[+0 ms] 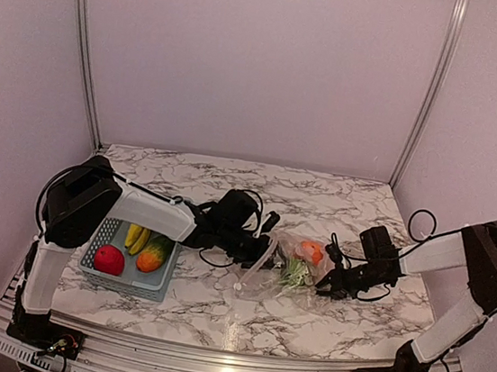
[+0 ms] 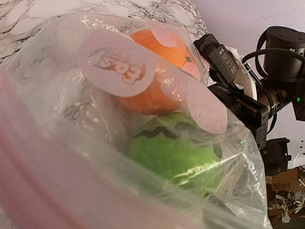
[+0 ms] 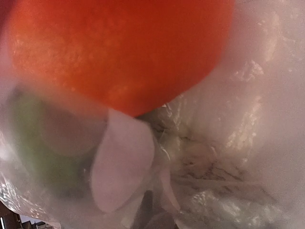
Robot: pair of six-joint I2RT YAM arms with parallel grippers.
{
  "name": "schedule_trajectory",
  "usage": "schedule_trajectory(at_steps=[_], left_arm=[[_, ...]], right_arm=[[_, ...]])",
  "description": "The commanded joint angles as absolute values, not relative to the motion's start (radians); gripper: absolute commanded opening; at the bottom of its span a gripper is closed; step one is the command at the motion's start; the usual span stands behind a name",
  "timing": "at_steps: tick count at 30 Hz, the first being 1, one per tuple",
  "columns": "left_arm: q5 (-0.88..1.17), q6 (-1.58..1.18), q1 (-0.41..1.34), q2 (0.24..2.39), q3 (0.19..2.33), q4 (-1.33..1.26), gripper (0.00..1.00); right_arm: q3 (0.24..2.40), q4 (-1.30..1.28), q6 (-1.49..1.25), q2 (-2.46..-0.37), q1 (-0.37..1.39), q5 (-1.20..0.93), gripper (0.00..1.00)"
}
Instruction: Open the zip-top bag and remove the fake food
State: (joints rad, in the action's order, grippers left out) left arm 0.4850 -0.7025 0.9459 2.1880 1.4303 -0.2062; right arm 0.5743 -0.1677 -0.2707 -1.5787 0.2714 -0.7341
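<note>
Crinkled film of the zip-top bag (image 2: 57, 105) fills both wrist cameras; our left jaws are part open and our right jaws shut, but we cannot tell whether they pinch plastic. From above, our left gripper (image 1: 257, 249) sits at the bag's end facing the light blue basket (image 1: 128, 283) and our right gripper (image 1: 334, 285) at the end away from it, we judge to brace the bag while its mouth is worked. Inside, an orange (image 2: 143, 100) touches a striped green ball (image 2: 176, 152); a banana (image 1: 136, 238), a red fruit (image 1: 109, 260) and an orange-green piece (image 1: 154, 254) lie in the basket.
</note>
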Motion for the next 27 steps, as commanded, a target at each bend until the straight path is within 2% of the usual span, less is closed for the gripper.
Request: schedule_trajectory(at_steps=[1, 6, 11, 18, 22, 26, 27], left_arm=[[0.530, -0.677, 0.960, 2.231, 1.485, -0.251, 0.70], [0.557, -0.632, 0.981, 2.242, 1.531, -0.234, 0.80], [0.526, -0.577, 0.998, 2.267, 1.579, -0.112, 0.86], [0.376, -0.504, 1.000, 2.308, 1.644, 0.144, 0.89], [0.331, -0.478, 1.002, 2.335, 1.678, 0.216, 0.90], [0.279, -0.445, 1.005, 2.364, 1.733, 0.307, 0.94], [0.274, -0.443, 1.003, 2.356, 1.730, 0.319, 0.92]], right_arm=[[0.610, -0.203, -0.213, -1.626, 0.296, -0.702, 0.00], [0.652, -0.224, -0.199, -1.646, 0.350, -0.684, 0.00], [0.688, -0.211, -0.221, -1.651, 0.399, -0.680, 0.00], [0.701, -0.180, -0.246, -1.625, 0.409, -0.715, 0.00], [0.710, -0.202, -0.226, -1.621, 0.408, -0.717, 0.00], [0.694, -0.190, -0.244, -1.612, 0.408, -0.718, 0.00], [0.687, -0.185, -0.252, -1.607, 0.408, -0.715, 0.00]])
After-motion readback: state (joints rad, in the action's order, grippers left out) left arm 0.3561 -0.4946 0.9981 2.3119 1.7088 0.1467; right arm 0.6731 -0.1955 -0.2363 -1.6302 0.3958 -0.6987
